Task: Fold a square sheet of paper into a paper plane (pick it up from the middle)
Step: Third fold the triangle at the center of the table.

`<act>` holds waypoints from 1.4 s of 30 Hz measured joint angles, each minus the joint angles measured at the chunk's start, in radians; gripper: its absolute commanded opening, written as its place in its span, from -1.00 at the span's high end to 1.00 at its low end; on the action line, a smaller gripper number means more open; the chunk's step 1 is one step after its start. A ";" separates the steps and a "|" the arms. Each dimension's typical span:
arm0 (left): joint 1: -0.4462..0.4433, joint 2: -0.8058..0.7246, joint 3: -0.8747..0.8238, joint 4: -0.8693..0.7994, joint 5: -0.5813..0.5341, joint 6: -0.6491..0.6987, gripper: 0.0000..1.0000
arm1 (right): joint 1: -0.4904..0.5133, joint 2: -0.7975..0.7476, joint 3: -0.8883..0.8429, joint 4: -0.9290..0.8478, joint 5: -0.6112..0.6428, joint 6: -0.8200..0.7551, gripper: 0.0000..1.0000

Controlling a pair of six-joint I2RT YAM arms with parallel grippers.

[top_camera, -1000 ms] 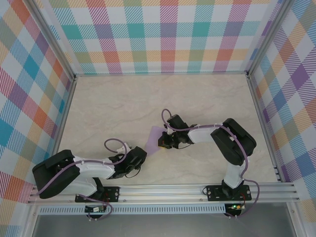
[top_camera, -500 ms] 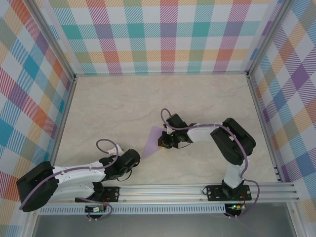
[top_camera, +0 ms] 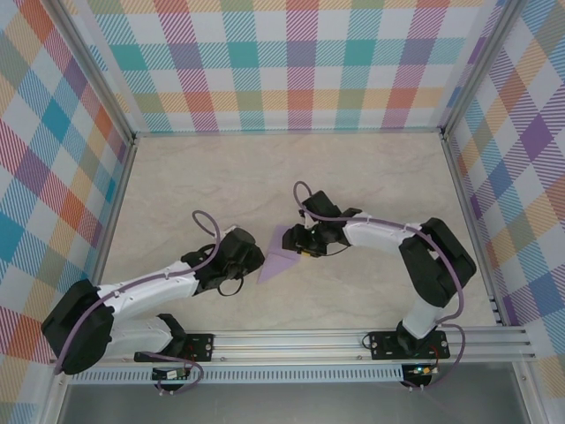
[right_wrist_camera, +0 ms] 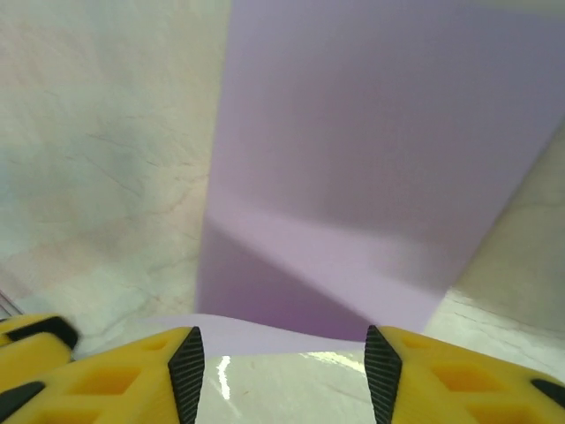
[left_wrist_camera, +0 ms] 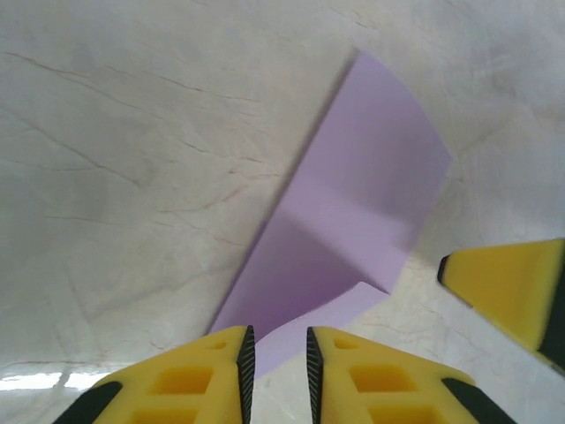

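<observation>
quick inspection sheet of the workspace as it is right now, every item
surface: pale marble-look table, bare apart from the paper
job's things: square sheet of paper, lilac, creased and not lying as a flat square, not yet a plane, between the two grippers
clutter: nothing seen
grippers: left gripper has its fingers a narrow gap apart at the paper's pointed end; right gripper has its fingers wide apart over the paper's opposite edge; neither clamps the paper
cables: purple cables loop along both arms, clear of the paper
surroundings: plaid walls on three sides, aluminium rail at the near edge
</observation>
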 measured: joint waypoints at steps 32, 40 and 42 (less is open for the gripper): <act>0.025 0.206 0.061 0.120 0.191 0.165 0.81 | -0.072 -0.062 -0.133 0.037 -0.023 0.106 -0.47; 0.066 0.304 0.063 0.131 0.146 0.129 0.88 | -0.072 -0.062 -0.157 0.084 -0.076 0.129 -0.45; 0.067 0.323 0.063 0.135 0.146 0.123 0.88 | -0.072 -0.062 -0.160 0.099 -0.093 0.138 -0.43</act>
